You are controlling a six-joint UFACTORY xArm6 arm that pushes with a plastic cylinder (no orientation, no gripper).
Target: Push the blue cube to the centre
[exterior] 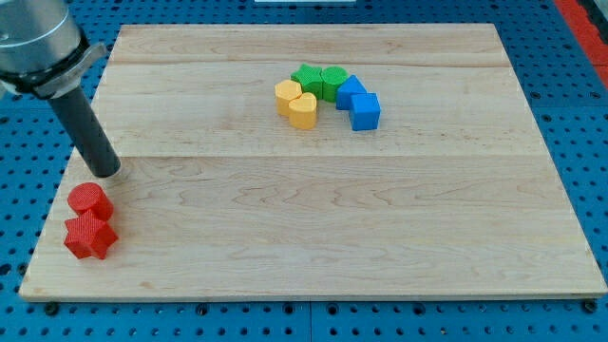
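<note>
Wooden board [313, 247] fills most of the frame, lying on a blue perforated table [28, 190]. Blocks form two groups: a cluster above the board's middle and a pair at the lower left. The cluster holds two green blocks [320, 81], a yellow heart-shaped block [302, 109] touching another yellow block [287, 96], a blue triangular block [350, 92], and the blue cube [365, 111] at the cluster's right end. A red cylinder [89, 201] and a red star-shaped block [90, 236] touch each other at the lower left. My tip [106, 174] carries nothing and rests at the left edge, just above the red cylinder. The blue cube lies well apart from it, toward the frame's upper right; the board's centre lies down-left of the cube, so the push likely needs contact on the cube's upper-right side.
</note>
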